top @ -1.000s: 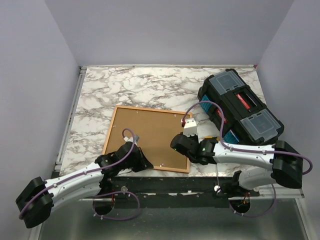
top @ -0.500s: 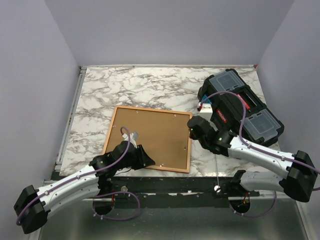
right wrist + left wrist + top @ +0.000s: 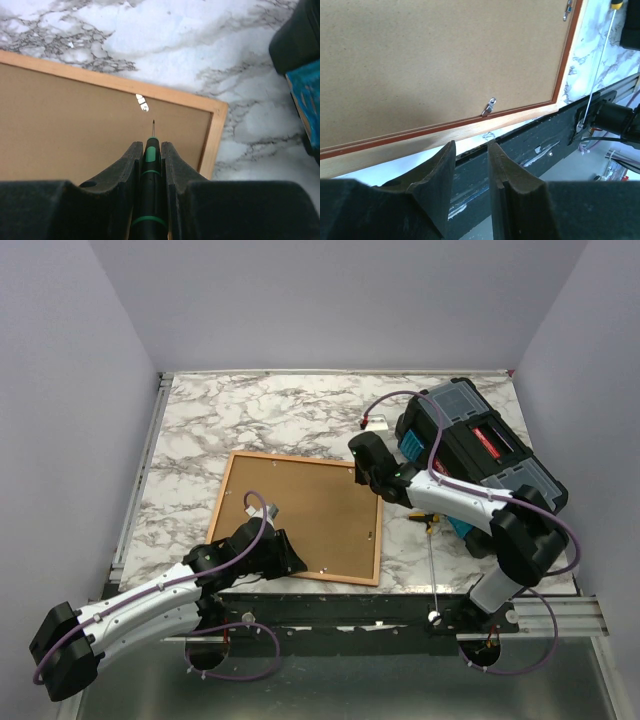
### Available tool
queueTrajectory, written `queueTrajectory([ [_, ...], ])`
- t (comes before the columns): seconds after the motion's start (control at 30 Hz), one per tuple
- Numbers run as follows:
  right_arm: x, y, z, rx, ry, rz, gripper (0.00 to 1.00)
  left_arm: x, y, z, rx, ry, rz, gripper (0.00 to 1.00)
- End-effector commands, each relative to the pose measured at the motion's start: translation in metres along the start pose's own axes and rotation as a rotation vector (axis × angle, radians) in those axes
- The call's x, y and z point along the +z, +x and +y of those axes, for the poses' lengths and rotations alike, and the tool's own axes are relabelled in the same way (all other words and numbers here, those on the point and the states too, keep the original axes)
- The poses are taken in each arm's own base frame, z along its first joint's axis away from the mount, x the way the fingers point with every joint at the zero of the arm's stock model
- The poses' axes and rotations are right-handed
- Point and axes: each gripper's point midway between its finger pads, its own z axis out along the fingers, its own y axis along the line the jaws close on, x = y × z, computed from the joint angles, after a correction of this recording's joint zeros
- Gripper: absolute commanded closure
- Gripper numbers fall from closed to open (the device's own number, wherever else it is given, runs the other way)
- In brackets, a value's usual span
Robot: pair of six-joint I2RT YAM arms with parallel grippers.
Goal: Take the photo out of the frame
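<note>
The frame (image 3: 296, 515) lies face down on the marble table, its brown backing board up inside an orange-red wooden rim. The photo is hidden under the board. My left gripper (image 3: 290, 558) is at the frame's near edge, open and empty; in the left wrist view (image 3: 471, 148) its fingers point past the rim (image 3: 470, 131) and a metal tab (image 3: 491, 106). My right gripper (image 3: 363, 470) hovers over the frame's far right corner, shut on a small black-and-green screwdriver (image 3: 150, 167). The screwdriver's tip points at a metal tab (image 3: 142, 102) on the board.
A black toolbox (image 3: 482, 458) with a blue side stands at the right, close behind my right arm. A yellow-handled screwdriver (image 3: 431, 558) with a long shaft lies on the table right of the frame. The table's near edge and a black rail (image 3: 535, 145) are just beneath my left gripper.
My right arm has swung from about the middle of the frame's right side up to its far right corner, carrying the screwdriver. My left gripper has stayed at the near edge.
</note>
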Motion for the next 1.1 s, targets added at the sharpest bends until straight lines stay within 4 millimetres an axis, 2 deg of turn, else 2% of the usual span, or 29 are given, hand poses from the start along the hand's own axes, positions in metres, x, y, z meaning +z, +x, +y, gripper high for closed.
queueTrajectory([
  [0.0,0.022,-0.024,0.018,-0.056,-0.03,-0.048,0.99,0.004,0.004,0.021,-0.013,-0.069,0.001,0.68],
  [0.2,0.035,-0.024,0.026,-0.085,-0.035,-0.043,0.99,0.006,0.009,0.029,-0.039,-0.079,0.006,0.69],
  [0.87,0.046,-0.007,0.016,-0.123,0.014,-0.014,0.99,0.01,0.004,0.031,-0.014,-0.116,-0.001,0.68],
  [1.07,0.054,-0.006,0.024,-0.133,-0.01,-0.015,0.99,0.011,0.005,0.033,-0.009,-0.129,0.006,0.68],
])
